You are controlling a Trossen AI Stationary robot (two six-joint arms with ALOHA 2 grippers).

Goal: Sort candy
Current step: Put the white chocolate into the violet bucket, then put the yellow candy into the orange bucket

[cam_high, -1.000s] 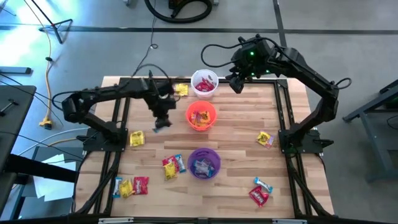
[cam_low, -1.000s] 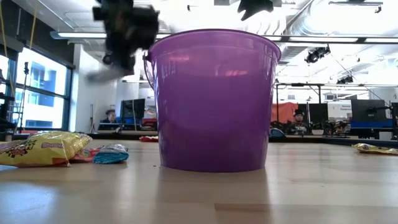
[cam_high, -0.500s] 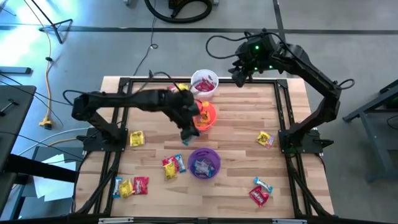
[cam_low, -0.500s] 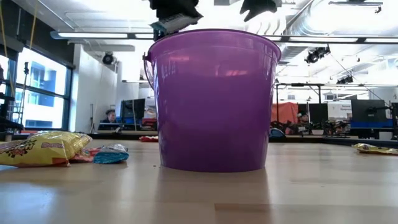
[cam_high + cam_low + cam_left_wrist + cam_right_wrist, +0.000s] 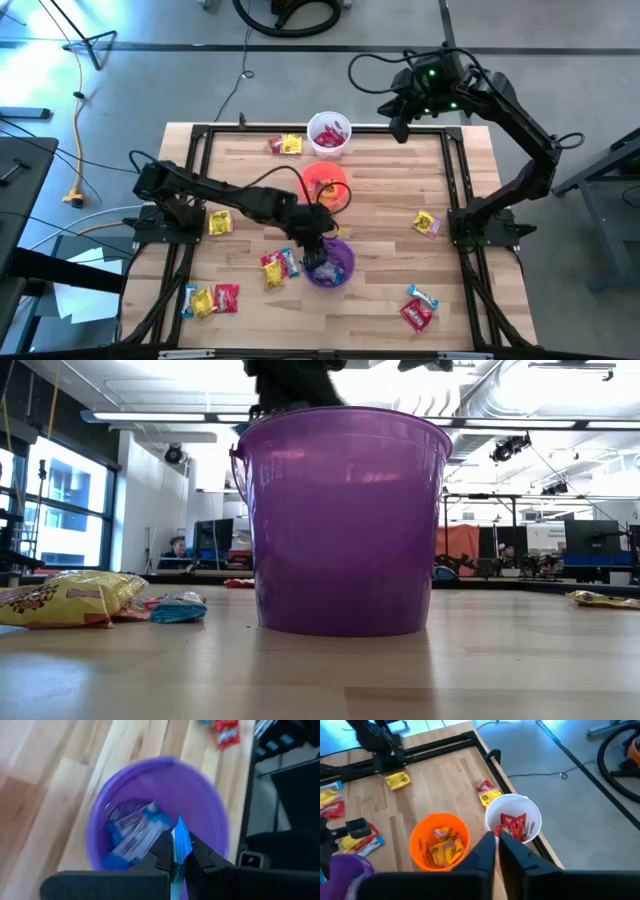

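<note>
purple cup (image 5: 330, 262): we see blue-white candy (image 5: 132, 832) inside
left gripper (image 5: 179, 862): over purple cup, clamped on a blue-white sweet (image 5: 179, 842)
orange cup (image 5: 324, 186): yellow candy (image 5: 442, 847) inside
white cup (image 5: 329, 134): red candy (image 5: 514, 826) inside
right gripper (image 5: 497, 847): fingers together, above the table's far edge
table (image 5: 390, 210): loose candy scattered around

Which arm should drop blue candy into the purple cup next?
Left. Its claw is shut on a blue candy right above the purple cup. The right claw is shut and empty, hanging far off over the table's far edge.
</note>
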